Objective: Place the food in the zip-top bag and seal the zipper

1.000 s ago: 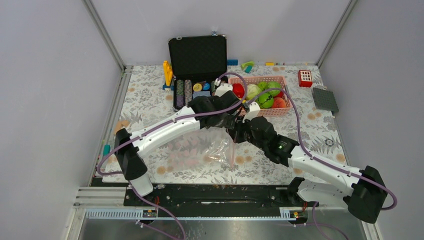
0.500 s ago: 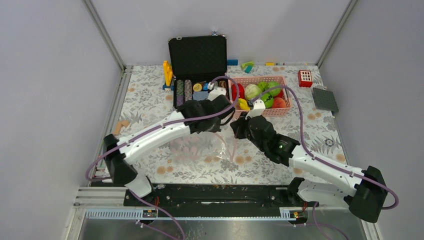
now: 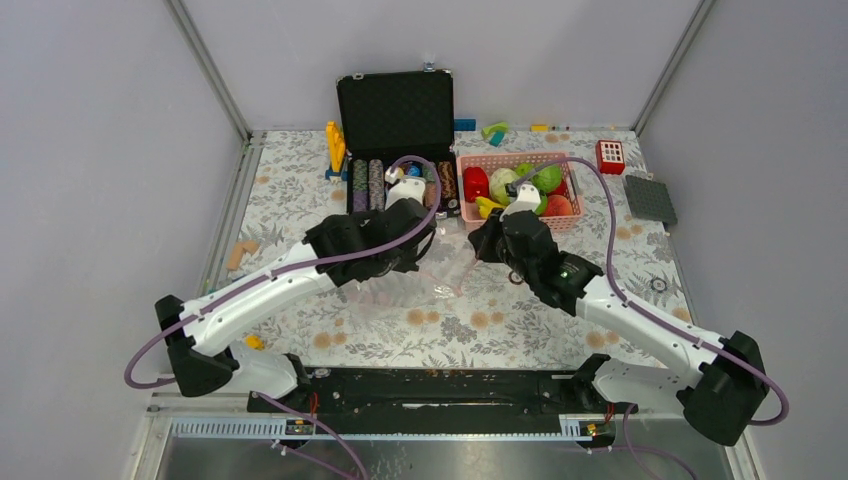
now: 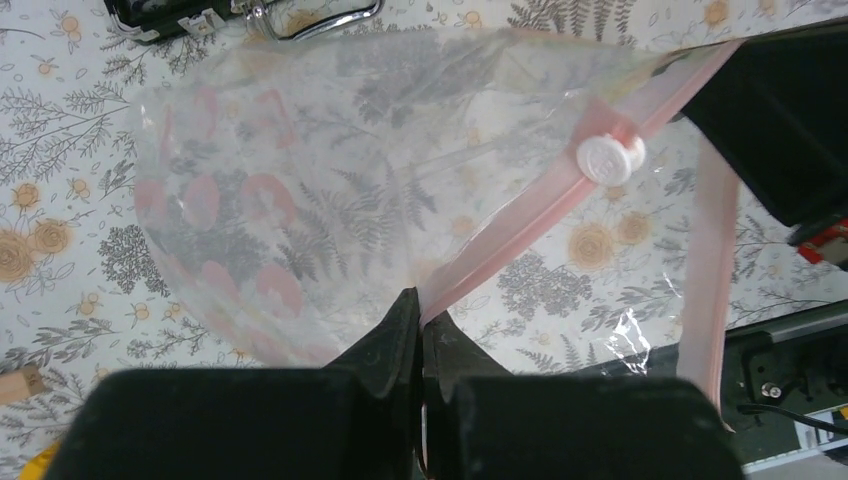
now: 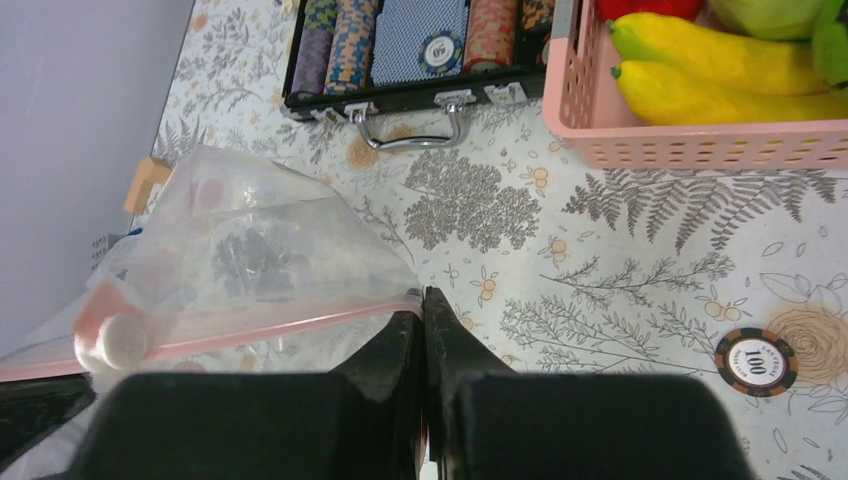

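zip-top bag (image 4: pixel 330 200): clear and empty, stretched between the two grippers above the floral table (image 3: pixel 620 250).
left gripper (image 4: pixel 420 310): fingers pinched tight on the pink zipper (image 4: pixel 520 235), near its white slider (image 4: pixel 608 158).
right gripper (image 5: pixel 422 305): closed on the zipper's other end.
food (image 3: pixel 520 185): in the pink basket (image 5: pixel 700 145), beyond the right gripper and apart from the bag.

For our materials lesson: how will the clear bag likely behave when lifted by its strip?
Probably floppy: the zip-top bag sags and creases between left fingers and right fingers. Likely light: thin film, seemingly empty. Its zipper bends.
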{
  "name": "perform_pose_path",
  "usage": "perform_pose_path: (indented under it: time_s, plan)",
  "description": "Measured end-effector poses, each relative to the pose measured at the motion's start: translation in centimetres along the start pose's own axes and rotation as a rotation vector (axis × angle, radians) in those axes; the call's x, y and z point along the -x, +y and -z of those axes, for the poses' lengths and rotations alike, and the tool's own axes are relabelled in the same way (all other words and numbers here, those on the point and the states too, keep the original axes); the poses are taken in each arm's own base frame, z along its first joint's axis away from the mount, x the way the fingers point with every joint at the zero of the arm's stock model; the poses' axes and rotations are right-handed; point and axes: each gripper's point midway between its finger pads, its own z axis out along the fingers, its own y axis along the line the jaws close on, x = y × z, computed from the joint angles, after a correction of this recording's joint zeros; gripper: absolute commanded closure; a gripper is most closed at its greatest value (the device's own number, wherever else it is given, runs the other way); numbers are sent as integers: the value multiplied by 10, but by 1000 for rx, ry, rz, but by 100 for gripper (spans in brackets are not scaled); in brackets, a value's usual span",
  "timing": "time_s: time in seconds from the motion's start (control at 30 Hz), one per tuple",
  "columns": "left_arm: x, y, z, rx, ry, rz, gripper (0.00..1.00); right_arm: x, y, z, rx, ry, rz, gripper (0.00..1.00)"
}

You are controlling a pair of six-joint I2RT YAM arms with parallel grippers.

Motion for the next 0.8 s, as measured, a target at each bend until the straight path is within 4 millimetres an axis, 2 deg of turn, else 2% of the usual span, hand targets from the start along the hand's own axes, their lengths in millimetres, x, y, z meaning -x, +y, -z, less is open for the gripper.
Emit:
perform_pose_path:
  time_s: [0.2,0.4,0.5,0.57,0.8]
  plan:
    - [2,9,12,-43,-31,-16,89,-7,1,-7,43,51,28,100]
    - [-6,13,13,-64,-9,-67,85,2,-28,-15,-22,42,191,100]
    - [-8,11,10,-67,-1,-61,87,17,-35,-15,-34,22,237,100]
    - [-11,12,8,-61,6,-53,100,23,-34,-13,-23,12,262,100]
    - [-10,22,4,17,-6,5,100,15,-19,-6,117,61,318,100]
